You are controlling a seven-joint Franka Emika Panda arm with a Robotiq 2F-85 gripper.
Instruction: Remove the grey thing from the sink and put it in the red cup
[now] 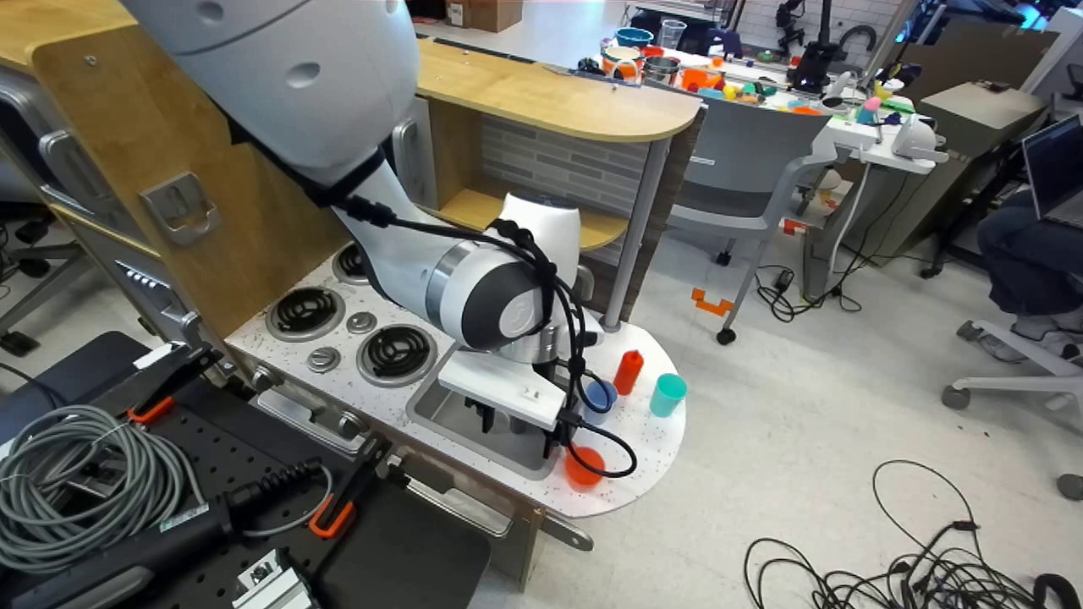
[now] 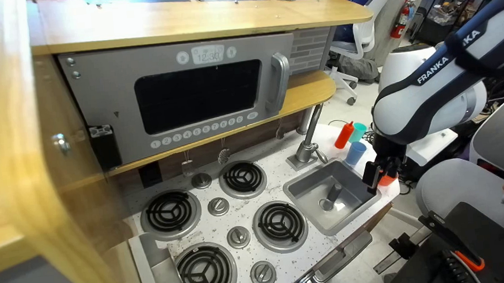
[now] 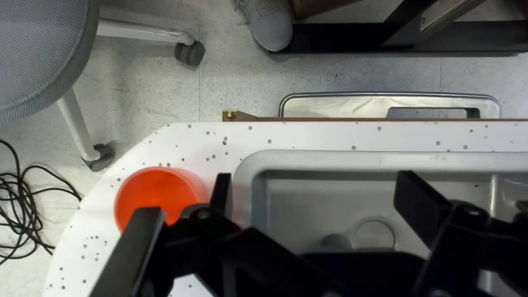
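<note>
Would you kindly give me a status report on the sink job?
Gripper open, empty, near red cup. Grey thing in sink, not yet grasped. Faucet beside sink may need clearance.

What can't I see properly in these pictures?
Small grey cylinder: wrist view, partly behind the black gripper.
Round red cup: an exterior view, partly behind the gripper.
Round blue cup: an exterior view, crossed by black cables.
Dark-screened laptop: an exterior view, cut off by the right edge.
</note>
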